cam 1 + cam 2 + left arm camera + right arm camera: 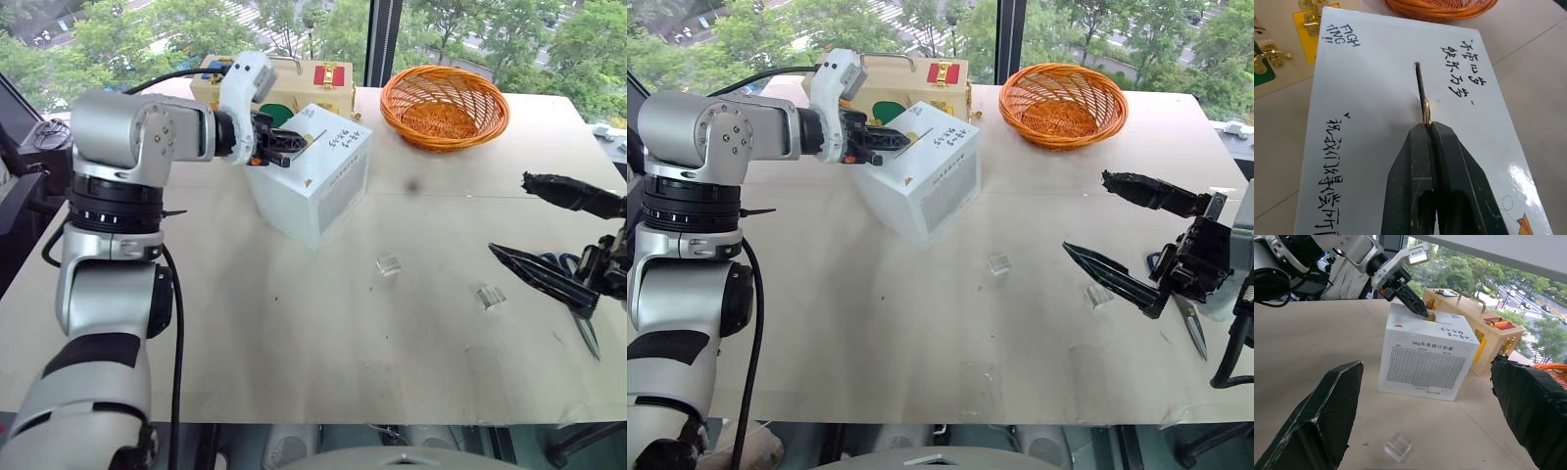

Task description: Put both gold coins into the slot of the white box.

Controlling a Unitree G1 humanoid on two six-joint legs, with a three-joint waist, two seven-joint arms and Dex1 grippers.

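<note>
The white box (323,186) with black handwriting stands at the back left of the table. My left gripper (1428,126) is shut on a gold coin (1426,111), held on edge at the near end of the dark slot (1420,83) on the box's top. The coin's lower part sits in the slot. In the right wrist view the left gripper (1420,308) slants down onto the box top with the coin (1430,317) at its tip. My right gripper (509,215) hangs open above the table's right side, far from the box, with nothing between its fingers.
An orange woven basket (444,106) stands at the back right. A pale wooden case (318,83) sits behind the box. Two small clear plastic blocks (389,264) (490,296) lie mid-table. Scissors (1193,333) lie under my right gripper.
</note>
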